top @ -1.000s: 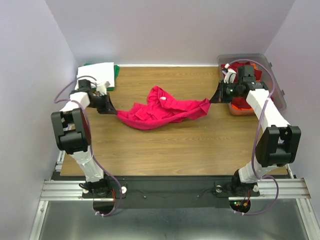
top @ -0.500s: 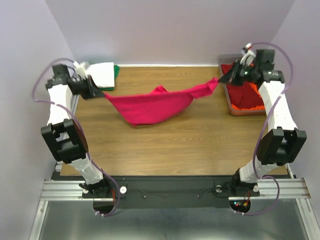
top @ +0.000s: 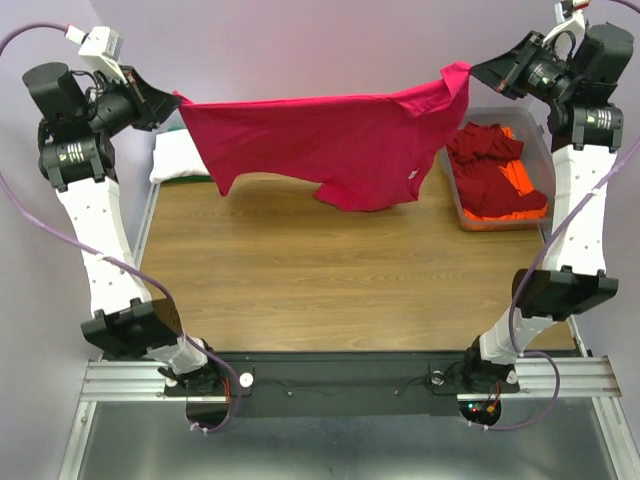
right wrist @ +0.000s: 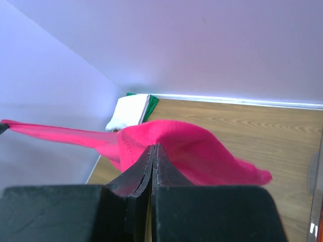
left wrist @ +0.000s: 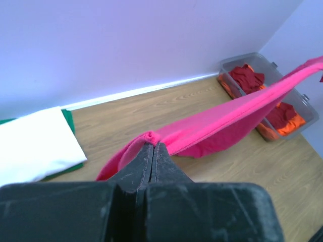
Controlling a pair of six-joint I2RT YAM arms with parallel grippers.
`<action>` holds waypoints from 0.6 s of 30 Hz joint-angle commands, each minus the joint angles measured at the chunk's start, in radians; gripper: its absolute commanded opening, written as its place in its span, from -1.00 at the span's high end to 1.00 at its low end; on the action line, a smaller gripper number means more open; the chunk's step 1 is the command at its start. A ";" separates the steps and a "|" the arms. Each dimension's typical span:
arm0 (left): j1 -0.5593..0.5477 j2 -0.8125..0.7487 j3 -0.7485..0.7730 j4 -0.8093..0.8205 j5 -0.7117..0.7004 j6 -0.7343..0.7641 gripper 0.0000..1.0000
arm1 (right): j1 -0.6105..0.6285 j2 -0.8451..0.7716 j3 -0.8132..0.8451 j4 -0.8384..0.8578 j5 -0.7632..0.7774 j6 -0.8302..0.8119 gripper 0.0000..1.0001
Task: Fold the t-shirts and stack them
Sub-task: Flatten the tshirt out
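Soft matt pink-red cloth t-shirt [top: 320, 140], smooth wood-grain table [top: 330, 290], clear glossy grey plastic bin [top: 512, 117]

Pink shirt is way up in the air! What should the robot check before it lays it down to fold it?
1. Left gripper shut on one end of the pink shirt: ok.
2. Right gripper shut on the other end: ok.
3. Shirt spread open between them, lifted off the table: ok.
4. Bottom edge hanging even: not ok, one part droops lower.
5. Bare wood underneath to lay it on: ok.
6. Shirt clear of the bin on the right: cannot tell.
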 commanded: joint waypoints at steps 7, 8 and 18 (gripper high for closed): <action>0.012 -0.224 -0.189 0.139 -0.069 -0.024 1.00 | -0.014 -0.205 -0.062 0.047 0.139 -0.014 0.99; 0.012 -0.218 -0.181 0.154 -0.074 -0.036 1.00 | -0.014 -0.204 -0.052 0.047 0.148 -0.021 0.99; -0.027 0.019 -0.013 0.274 -0.102 -0.109 1.00 | -0.014 0.057 0.167 0.123 0.204 -0.019 0.99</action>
